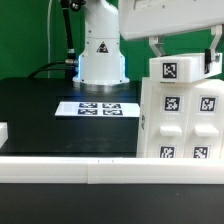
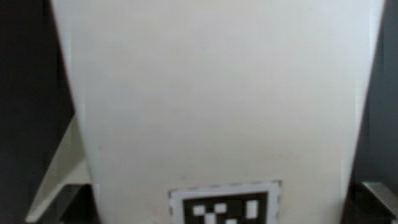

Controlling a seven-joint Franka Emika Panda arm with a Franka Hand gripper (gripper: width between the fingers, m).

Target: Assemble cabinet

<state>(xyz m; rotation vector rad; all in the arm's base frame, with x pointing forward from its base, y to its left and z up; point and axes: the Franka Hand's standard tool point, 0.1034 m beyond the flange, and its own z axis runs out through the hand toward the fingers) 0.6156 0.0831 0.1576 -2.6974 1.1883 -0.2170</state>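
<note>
With our fingers (image 2: pixel 379 200) straddling a separate white block on top of the cabinet (image 1: pixel 180 115), clamped or merely open we cannot tell, we should set the block square on the cabinet before releasing it.

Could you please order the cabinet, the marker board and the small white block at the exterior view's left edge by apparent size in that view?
Largest: large white plastic cabinet, helped by nearness.
Then: thin flat white marker board.
Smallest: small white block, partly cropped.

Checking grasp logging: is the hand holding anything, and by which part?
Cannot tell for sure: the hand straddles a separate white block on top of the cabinet, one side each, but firm contact is not clear in either view.
</note>
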